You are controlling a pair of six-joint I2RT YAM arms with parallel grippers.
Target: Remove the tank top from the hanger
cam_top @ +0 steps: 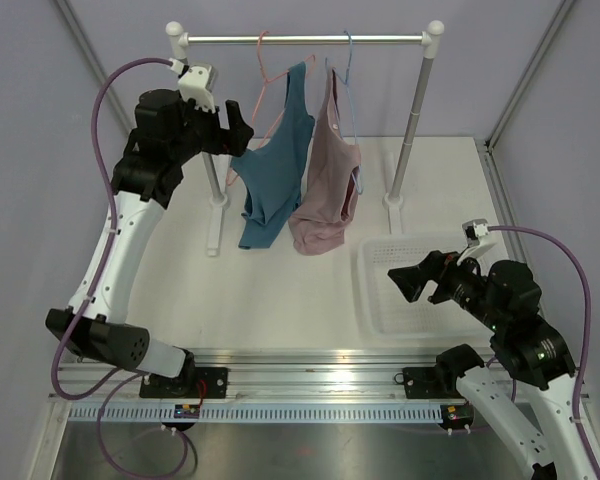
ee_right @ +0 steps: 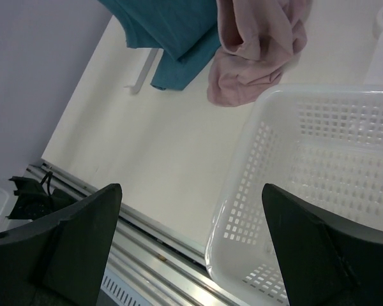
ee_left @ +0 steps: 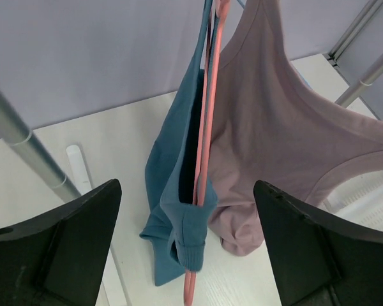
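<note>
The teal tank top [cam_top: 278, 165] hangs on the pink hanger [cam_top: 264, 62] from the rail; its hem hangs above the table. In the left wrist view the tank top [ee_left: 179, 185] drapes over the hanger [ee_left: 205, 146], one strap bunched near the hanger's low end. My left gripper [cam_top: 242, 128] is open, raised just left of the tank top, not touching it; the strap sits between its fingers [ee_left: 57, 242] in the wrist view. My right gripper [cam_top: 412, 280] is open and empty, high above the basket. The tank top's hem shows in the right wrist view [ee_right: 172, 32].
A dusty pink tank top [cam_top: 328, 180] hangs on a light blue hanger [cam_top: 348, 70] right beside the teal one. The rack's rail [cam_top: 305, 40] rests on two posts [cam_top: 412, 125]. A white perforated basket [cam_top: 435, 250] sits at the front right, also in the right wrist view [ee_right: 319, 166].
</note>
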